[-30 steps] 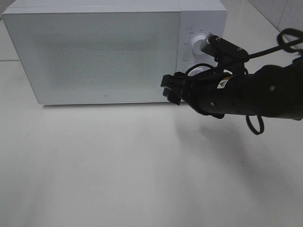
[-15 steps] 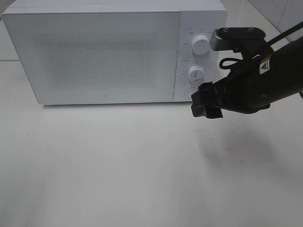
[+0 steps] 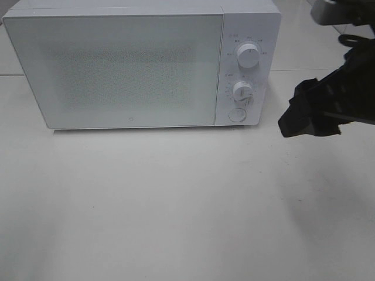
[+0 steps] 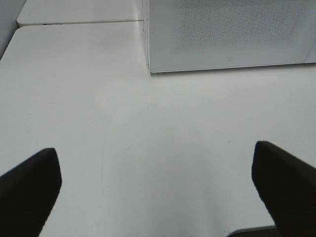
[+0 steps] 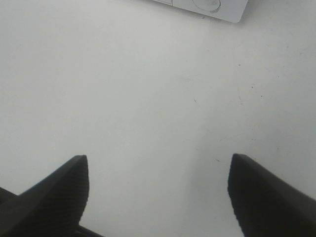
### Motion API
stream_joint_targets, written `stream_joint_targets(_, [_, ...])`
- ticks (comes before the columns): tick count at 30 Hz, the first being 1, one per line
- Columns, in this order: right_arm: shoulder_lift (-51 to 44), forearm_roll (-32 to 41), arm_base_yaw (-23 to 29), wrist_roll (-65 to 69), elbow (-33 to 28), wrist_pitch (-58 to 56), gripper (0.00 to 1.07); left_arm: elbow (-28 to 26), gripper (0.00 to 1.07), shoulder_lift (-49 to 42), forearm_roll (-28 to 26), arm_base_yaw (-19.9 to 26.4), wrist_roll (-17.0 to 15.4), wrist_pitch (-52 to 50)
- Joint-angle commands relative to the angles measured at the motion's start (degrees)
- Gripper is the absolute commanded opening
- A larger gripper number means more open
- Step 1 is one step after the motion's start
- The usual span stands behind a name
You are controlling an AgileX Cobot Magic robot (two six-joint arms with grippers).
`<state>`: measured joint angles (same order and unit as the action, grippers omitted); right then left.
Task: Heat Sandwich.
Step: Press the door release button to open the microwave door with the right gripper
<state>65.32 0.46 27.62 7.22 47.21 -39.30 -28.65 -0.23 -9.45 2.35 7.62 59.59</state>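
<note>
- The microwave (image 3: pixel 129 64) door is shut; the sandwich is unseen, probably inside.
- The right gripper (image 5: pixel 158 163) hangs open and empty: hold it off the dials (image 3: pixel 248 55).
- The left gripper (image 4: pixel 155 150) is likewise open and empty.

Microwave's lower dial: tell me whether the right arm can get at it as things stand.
Probably yes. The right gripper hangs open and empty just to the right of the microwave, and nothing stands between it and the lower dial.
</note>
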Motion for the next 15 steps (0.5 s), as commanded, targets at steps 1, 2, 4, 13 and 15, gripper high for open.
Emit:
stream_joint_targets(1, [-5.84, -0.80, 0.11, -1.66, 0.34, -4.18, 0.77, 0.23, 1.01, -1.49, -0.63, -0.23, -0.17, -0.17])
stream_joint_targets(2, [-5.84, -0.80, 0.11, -1.66, 0.34, -4.18, 0.77, 0.23, 1.01, -1.49, -0.63, -0.23, -0.17, -0.17])
stream_joint_targets(4, [-8.25, -0.80, 0.11, -1.78, 0.34, -6.42, 0.77, 0.23, 1.01, -1.49, -0.63, -0.23, -0.17, -0.17])
stream_joint_targets(13, [-18.22, -1.89, 0.11, -1.72, 0.29, -15.87, 0.77, 0.23, 1.01, -1.49, -0.63, -0.23, -0.17, -0.17])
stream_joint_targets(15, [-20.51, -1.89, 0.11, -1.72, 0.06, -17.19, 0.77, 0.23, 1.01, -1.49, -0.63, -0.23, -0.17, -0.17])
